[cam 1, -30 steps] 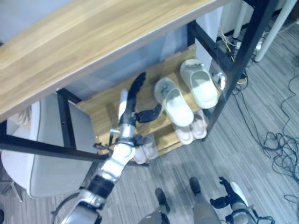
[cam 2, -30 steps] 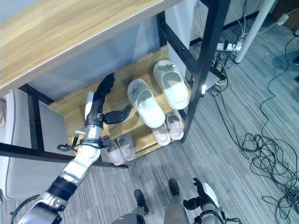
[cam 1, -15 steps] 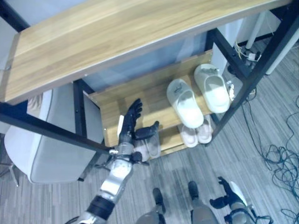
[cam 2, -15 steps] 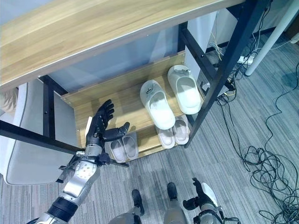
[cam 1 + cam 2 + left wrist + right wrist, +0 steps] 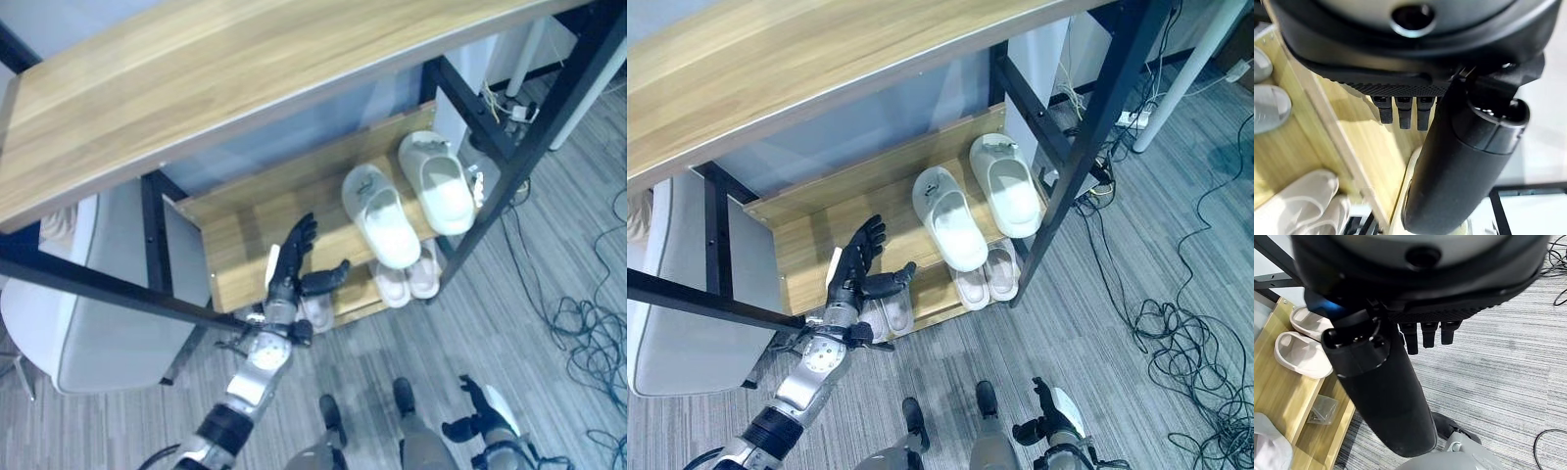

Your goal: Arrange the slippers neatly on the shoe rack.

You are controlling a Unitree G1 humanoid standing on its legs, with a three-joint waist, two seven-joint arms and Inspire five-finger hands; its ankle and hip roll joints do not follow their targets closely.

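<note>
Here is the left hand (image 5: 860, 269), raised in front of the shoe rack (image 5: 813, 240) with its fingers straight and spread, thumb out to the side, nothing in its grasp. It hangs over the front edge of the upper wooden shelf, on the bare stretch towards the robot's left. Over on the right half of that shelf sits a pair of white slippers (image 5: 947, 217), side by side: the one nearer the black post (image 5: 1095, 117) lies fairly square, while its partner is nearly parallel to it, its heel end poking out past the shelf edge. Down on the lower shelf, two more pale pairs: one pair (image 5: 986, 275) tucked directly beneath the white ones, another pair (image 5: 890, 311) just below the open left hand. A wooden tabletop (image 5: 196, 78) spans the upper part of the scene on a black frame. The right hand (image 5: 1043, 418) shows low down near the grey carpeted floor (image 5: 1136, 411), well apart from the rack; its own wrist view has the fingers hanging relaxed and the thumb extended, holding nothing.
</note>
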